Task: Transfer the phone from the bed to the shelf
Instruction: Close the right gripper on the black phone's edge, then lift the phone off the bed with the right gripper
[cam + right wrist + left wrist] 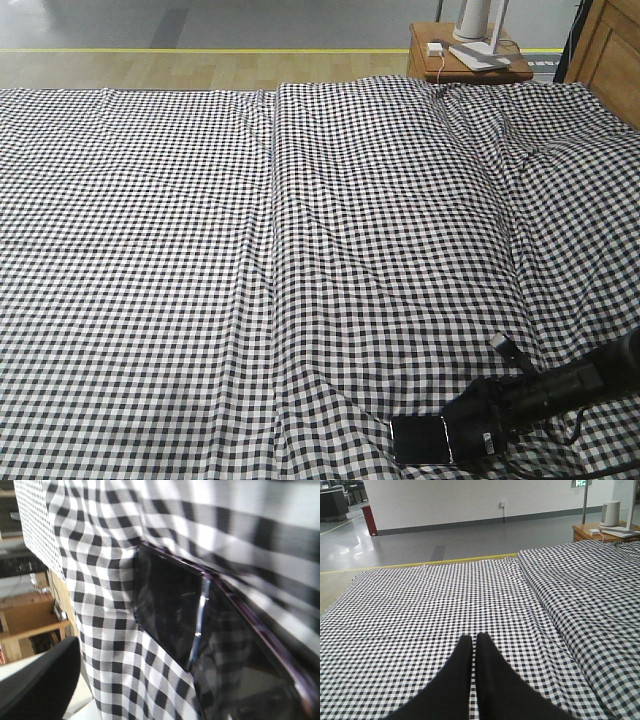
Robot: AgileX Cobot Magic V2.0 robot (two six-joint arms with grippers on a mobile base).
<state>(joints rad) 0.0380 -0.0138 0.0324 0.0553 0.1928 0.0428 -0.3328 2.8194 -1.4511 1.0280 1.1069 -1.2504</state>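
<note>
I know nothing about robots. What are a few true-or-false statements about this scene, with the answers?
1. The phone lies on the bed. True.
2. The left gripper holds the phone. False: it is shut on nothing above the bed, and the phone is by the right gripper.
3. The bed's cover is a black-and-white check. True.
4. The table beyond the bed has nothing on it. False: white things stand on it.
</note>
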